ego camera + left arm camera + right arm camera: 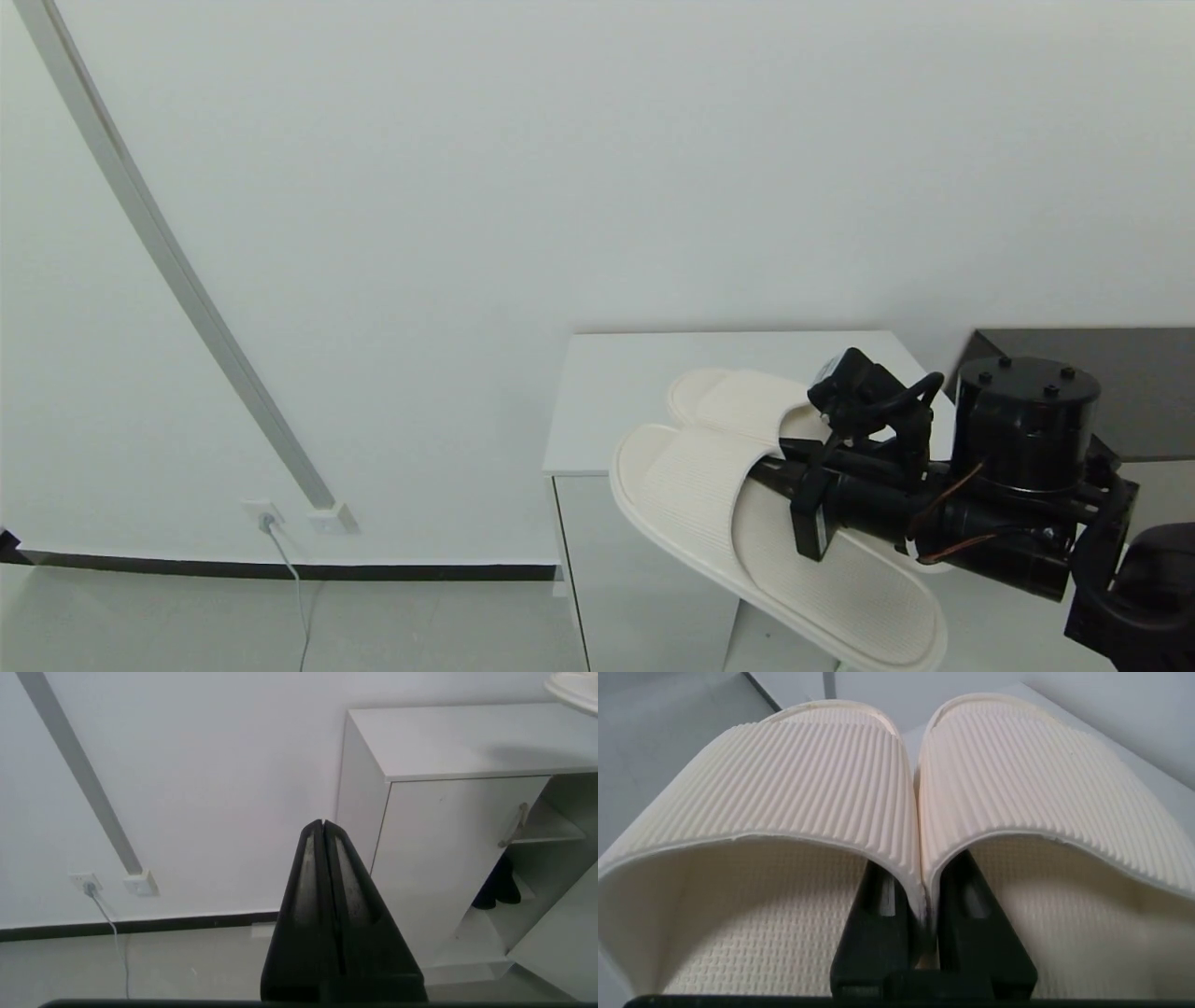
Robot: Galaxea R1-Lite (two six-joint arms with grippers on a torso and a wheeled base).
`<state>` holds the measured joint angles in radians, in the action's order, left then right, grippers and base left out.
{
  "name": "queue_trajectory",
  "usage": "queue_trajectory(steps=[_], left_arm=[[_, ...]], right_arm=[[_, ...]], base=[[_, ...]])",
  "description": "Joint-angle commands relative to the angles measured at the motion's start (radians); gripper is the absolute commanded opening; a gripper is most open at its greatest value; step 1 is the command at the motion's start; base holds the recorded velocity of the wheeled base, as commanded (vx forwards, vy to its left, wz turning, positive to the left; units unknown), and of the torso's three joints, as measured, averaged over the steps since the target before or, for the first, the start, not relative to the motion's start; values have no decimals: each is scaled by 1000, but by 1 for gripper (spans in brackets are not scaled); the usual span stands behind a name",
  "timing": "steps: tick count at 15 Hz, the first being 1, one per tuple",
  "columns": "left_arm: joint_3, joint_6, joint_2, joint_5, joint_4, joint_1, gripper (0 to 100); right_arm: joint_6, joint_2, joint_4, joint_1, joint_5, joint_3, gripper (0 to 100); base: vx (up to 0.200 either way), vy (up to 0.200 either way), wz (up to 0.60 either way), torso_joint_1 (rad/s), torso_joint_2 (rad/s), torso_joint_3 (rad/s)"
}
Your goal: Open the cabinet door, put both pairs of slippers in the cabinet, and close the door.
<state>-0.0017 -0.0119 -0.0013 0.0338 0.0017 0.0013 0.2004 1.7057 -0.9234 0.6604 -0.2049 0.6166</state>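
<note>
- Black left gripper (323, 826): fingers pressed together on nothing, left of the cabinet.
- White box-shaped cabinet (439, 742): right half open, so the carrying step is judged in hand.
- Pair of cream ribbed fabric slippers (709, 485): aloft over the cabinet's near edge, toes far-left, long axis near-right to far-left.
- Black right gripper (770, 467): pinching both inner walls together; next, likely lowering into the opening.

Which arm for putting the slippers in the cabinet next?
Right: the right gripper holds the slippers beside the open cabinet; the left gripper is shut and empty.
</note>
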Motion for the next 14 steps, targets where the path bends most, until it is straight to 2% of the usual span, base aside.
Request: queue_trajectory(steps=[1, 14], left_arm=[[0, 0, 1, 0, 0, 0, 0], [0, 0, 1, 0, 0, 0, 0]], right_arm=[[2, 5, 0, 1, -1, -1, 0], [2, 9, 0, 1, 1, -8, 0]], base=[[0, 0, 0, 0, 0, 0], [0, -200, 0, 4, 1, 2]])
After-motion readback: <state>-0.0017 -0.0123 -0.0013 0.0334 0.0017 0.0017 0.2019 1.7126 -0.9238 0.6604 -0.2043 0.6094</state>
